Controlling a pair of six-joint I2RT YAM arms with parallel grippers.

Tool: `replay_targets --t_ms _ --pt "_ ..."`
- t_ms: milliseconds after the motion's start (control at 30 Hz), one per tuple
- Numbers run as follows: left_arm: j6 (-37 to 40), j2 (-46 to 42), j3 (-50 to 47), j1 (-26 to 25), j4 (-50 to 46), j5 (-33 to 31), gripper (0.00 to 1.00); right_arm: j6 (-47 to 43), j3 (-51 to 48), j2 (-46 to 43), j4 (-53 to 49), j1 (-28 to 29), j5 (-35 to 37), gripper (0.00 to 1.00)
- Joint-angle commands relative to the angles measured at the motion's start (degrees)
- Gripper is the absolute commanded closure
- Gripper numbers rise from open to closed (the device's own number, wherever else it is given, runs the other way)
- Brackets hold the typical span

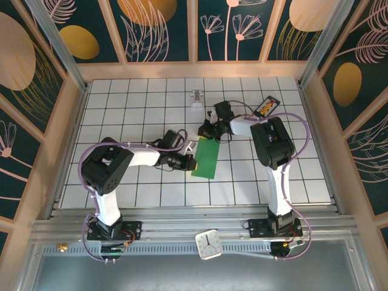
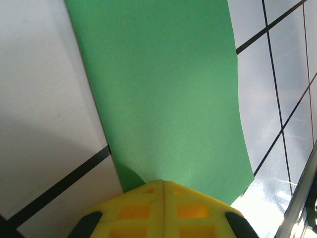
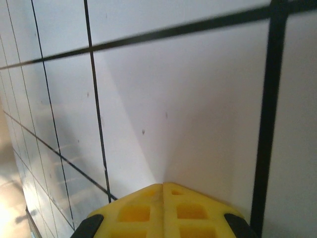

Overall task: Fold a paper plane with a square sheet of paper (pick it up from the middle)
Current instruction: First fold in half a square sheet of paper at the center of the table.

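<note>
The thin bright green sheet of paper (image 1: 206,159) (image 2: 168,89) – a narrow rectangle in the overhead view – lay on the white, black-gridded tabletop (image 1: 139,109) between the two arms. The left gripper (image 1: 191,161) (image 2: 163,183), its yellow fingers pressed shut, sat at the sheet's left edge. The right gripper (image 1: 213,134) (image 3: 163,186) – likewise closed, holding nothing – pointed at bare tile just beyond the sheet's far end.

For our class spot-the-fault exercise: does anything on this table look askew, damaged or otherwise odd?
Only the green paper: it lies as a narrow strip, not a square, slanted against the grid of the table, and in the left wrist view its right edge curves. No tear or spill is visible.
</note>
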Motion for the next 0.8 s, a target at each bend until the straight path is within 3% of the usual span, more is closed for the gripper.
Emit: replay_targets --t_ms 0,167,333,467,567,767 --pt "2.26 4.84 -3.19 -1.32 -12.06 -7.42 1.0 -0.25 3.03 3.79 0.19 -4.17 10.46 1.0" --pt "-2.23 2.77 0.96 -1.26 -8.33 -5.82 1.0 -1.49 2.63 -0.71 1.95 -6.08 7.63 1.0" --pt "-14.36 -1.26 4.5 -1.32 3.31 -4.26 0.74 -4.88 -8.19 -13.44 2.89 -6.17 8.41 1.0" --pt "-20.37 -3.72 4.34 -1.16 9.93 -5.45 0.65 -6.0 -22.17 -24.75 3.85 -5.51 9.16 0.99" --pt "-22.5 -3.46 3.81 -0.37 11.49 -7.18 0.65 -5.05 -29.52 -29.79 5.73 -3.08 7.62 0.97" --pt "-19.96 -1.49 5.12 0.32 9.35 -6.68 0.8 -2.16 -37.09 -34.63 8.23 2.69 7.31 0.94"
